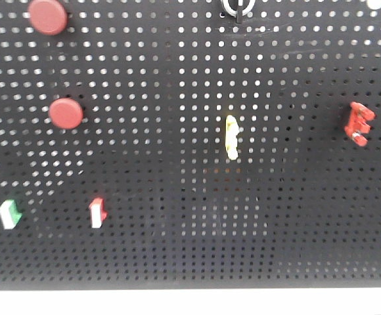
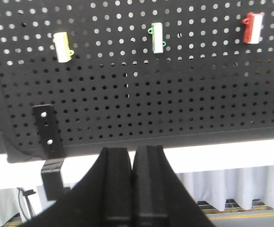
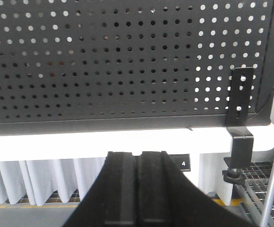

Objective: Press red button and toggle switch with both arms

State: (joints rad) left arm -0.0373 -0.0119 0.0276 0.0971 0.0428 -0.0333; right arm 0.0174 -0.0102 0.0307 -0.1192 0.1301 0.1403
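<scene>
Black pegboard (image 1: 177,249) upright along white counter (image 3: 104,137); white drapes (image 3: 33,179) below. Toggle switch (image 1: 359,123) at 12 o'clock on board, red button (image 1: 66,113) at 9. Left pincer (image 2: 132,189), right pincer (image 3: 138,189): jaws pressed together, empty.

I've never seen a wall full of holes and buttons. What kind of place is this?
Probably a robot test lab, not a home. A black pegboard carries a red button and a toggle switch, standing on a white table with white curtains below.
</scene>
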